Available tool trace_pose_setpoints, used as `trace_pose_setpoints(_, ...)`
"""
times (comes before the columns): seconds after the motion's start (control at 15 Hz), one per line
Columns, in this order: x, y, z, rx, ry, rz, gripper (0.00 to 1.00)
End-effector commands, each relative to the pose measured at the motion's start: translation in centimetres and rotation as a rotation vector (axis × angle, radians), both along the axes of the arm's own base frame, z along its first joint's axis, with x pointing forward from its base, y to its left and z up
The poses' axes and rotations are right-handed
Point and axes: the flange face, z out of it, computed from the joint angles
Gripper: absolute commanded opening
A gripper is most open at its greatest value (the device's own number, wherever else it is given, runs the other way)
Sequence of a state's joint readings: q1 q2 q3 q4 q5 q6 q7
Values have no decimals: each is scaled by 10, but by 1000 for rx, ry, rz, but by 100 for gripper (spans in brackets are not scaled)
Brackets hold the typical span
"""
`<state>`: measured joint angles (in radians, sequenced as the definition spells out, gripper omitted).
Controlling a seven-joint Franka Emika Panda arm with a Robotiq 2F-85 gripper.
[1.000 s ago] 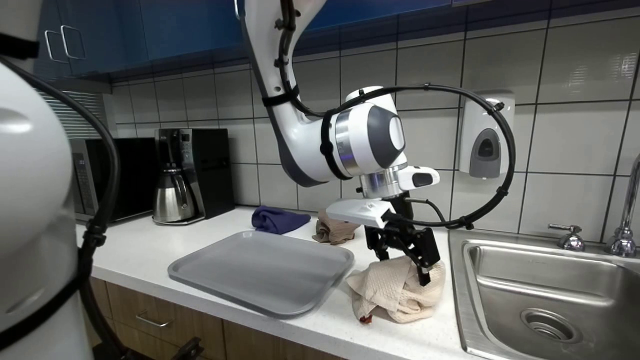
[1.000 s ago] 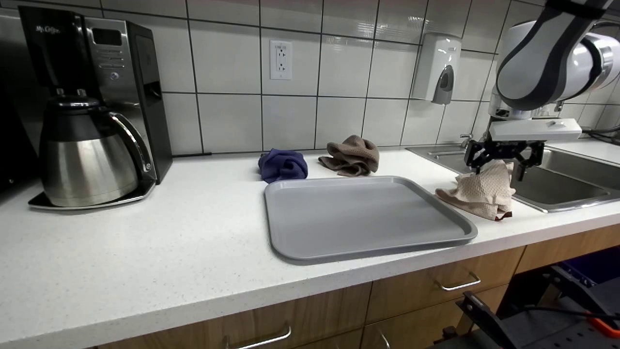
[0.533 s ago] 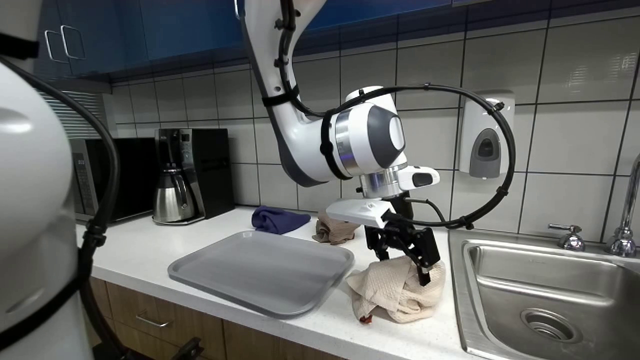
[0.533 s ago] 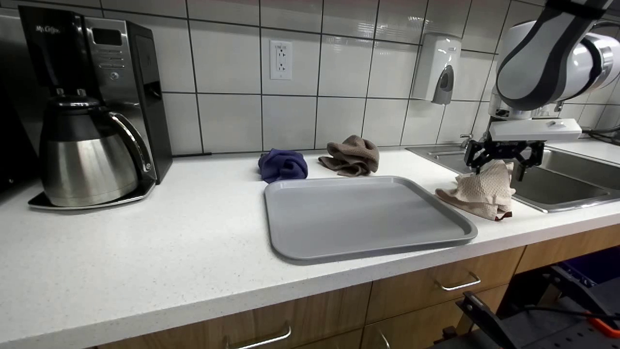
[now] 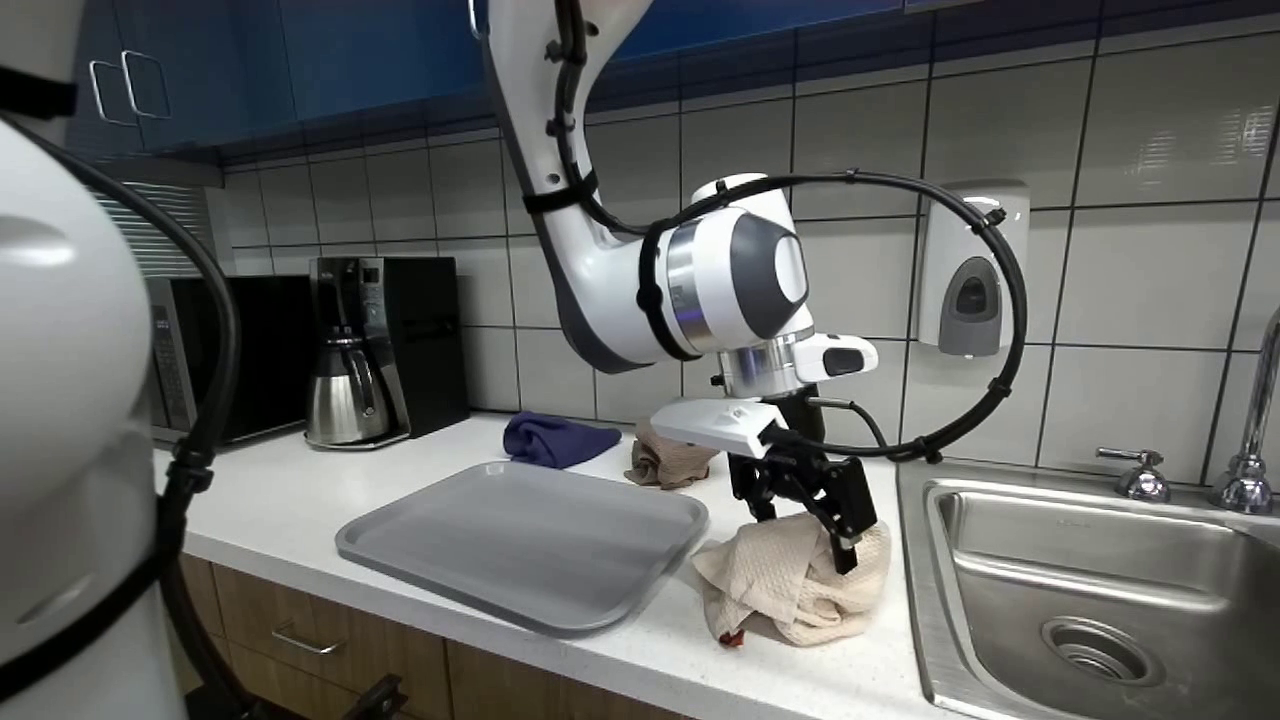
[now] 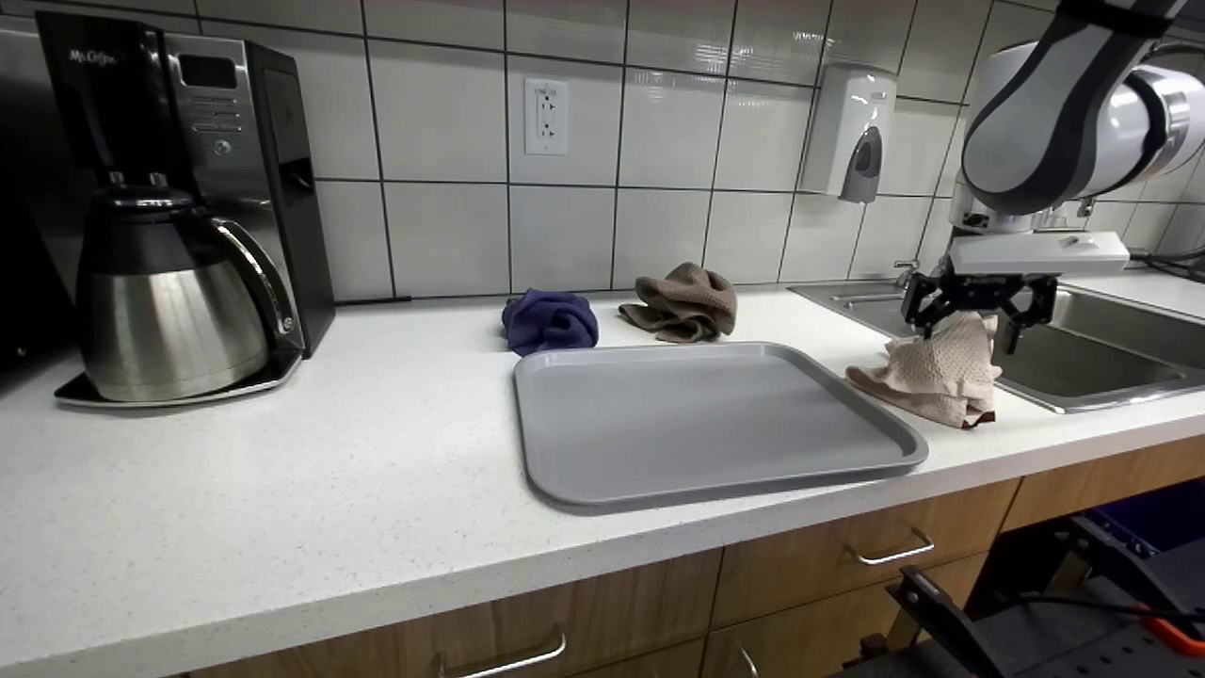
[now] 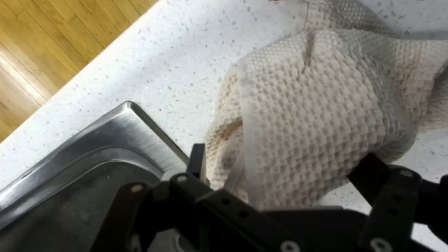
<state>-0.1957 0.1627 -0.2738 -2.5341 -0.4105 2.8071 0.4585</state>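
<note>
The hand (image 6: 969, 334) was spread wide, pointing down, with its two fingers (image 5: 845, 555) at either side of a bumpy, cream cloth (image 7: 315, 115). I could not tell if the fingers touched it. The cloth lay in a messy heap on the white counter (image 6: 329, 490), between a gray tray (image 5: 520, 540) and a shiny metal sink (image 5: 1100, 560). A small dark red bit (image 5: 733, 638) stuck out at its bottom edge. The tray lay flat. Behind it sat a blue cloth (image 6: 551, 322) and a brown cloth (image 6: 692, 303), both all scrunched up near the tiled wall (image 6: 574, 226). A coffee maker (image 6: 297, 188) with a silver pot (image 6: 174, 325) stood well apart from the hand, past the tray. A white soap box (image 5: 975, 245) hung on the wall.
</note>
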Motion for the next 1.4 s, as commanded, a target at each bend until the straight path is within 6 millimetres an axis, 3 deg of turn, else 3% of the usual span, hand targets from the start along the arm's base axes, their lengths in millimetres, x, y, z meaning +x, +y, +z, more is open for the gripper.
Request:
trace_pose_setpoints(0.0,0,3,0,20,-31,-1,100)
trace_pose_setpoints(0.87,-9,-2,-29,36,40,-51,99)
trace_pose_setpoints(0.93,-9,-2,-30,36,42,-52,74)
trace_pose_setpoints(1.07,-10,-2,-34,39,49,-52,71)
trace_pose_setpoints(1.33,-11,-2,-35,38,53,-58,39)
